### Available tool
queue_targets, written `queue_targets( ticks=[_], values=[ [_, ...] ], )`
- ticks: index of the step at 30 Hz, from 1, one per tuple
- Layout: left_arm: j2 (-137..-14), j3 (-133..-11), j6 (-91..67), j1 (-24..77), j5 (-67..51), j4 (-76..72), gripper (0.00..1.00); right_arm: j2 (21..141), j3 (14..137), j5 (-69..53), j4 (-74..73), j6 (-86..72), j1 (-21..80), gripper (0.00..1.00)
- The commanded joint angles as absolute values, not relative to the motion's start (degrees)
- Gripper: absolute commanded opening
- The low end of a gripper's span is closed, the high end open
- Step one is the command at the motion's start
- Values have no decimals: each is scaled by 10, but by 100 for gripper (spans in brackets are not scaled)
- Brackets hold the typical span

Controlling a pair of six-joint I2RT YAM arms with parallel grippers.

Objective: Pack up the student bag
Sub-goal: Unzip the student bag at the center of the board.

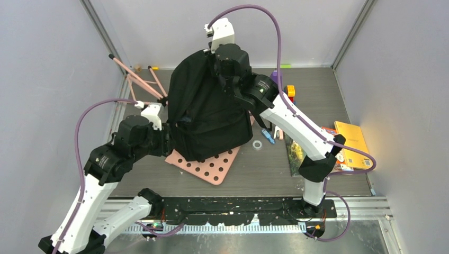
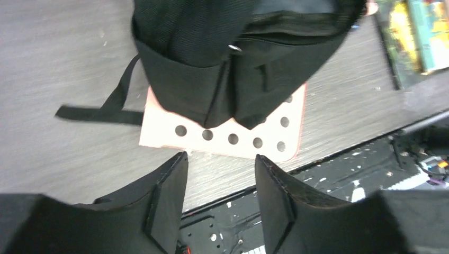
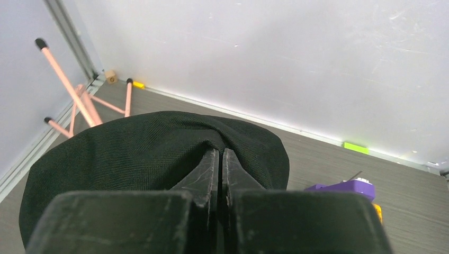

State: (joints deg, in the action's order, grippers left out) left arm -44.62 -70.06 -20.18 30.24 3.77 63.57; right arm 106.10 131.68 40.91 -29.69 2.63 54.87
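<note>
The right jaws were pressed together on a pinch of fabric at the crown of the black backpack (image 3: 132,153), and the cloth puckered around their tips. The left jaws stood apart with nothing between them, low at the bag's left side, apart from its base and pointing at it.

In the left wrist view the backpack's bottom corner sat on a pink perforated board (image 2: 233,140), which showed beneath it with two rows of holes. A black strap (image 2: 106,106) trailed from the bag flat across the grey worktop (image 2: 63,58).

From above, the backpack (image 1: 204,116) stood upright in the middle of the worktop, its top under the right wrist and its base on the board (image 1: 212,166). A pink folding stand (image 1: 140,82) leaned at the back left corner, close to the bag's shoulder, with a small wooden cube (image 1: 137,67) by the wall behind it. To the right, around the right arm, lay a purple item (image 1: 275,76), a yellow block (image 1: 290,91), a clear tape ring (image 1: 257,144), a blue pen (image 1: 269,137), a dark-covered book (image 1: 296,151) and a yellow book (image 1: 352,138).

Walls closed in the left, back and right sides. Bare worktop lay in front of the board, toward the arm bases, and along the back wall behind the bag, where a green strip (image 3: 356,147) lay at the wall's foot.
</note>
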Motion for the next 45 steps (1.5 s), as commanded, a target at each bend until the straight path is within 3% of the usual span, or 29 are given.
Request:
queue_targets(
  ticks=[1, 7, 20, 28, 37, 45],
  values=[
    [-455, -785, -144, 300, -74, 573, 54, 1028, 1331, 432, -240, 12, 535, 0],
    [-478, -831, -156, 300, -171, 454, 59, 1031, 1333, 425, -250, 5, 535, 0],
    [-545, -783, -224, 300, -146, 372, 71, 1032, 1334, 422, -250, 3, 535, 0],
    [-564, -757, -224, 301, -97, 375, 71, 1034, 1336, 416, -252, 1, 535, 0],
    [-573, -692, -150, 314, -109, 239, 74, 1043, 1346, 408, -257, 2, 535, 0],
    [-556, -664, -13, 415, -197, 176, 66, 1066, 1378, 419, -271, 7, 535, 0]
  ],
)
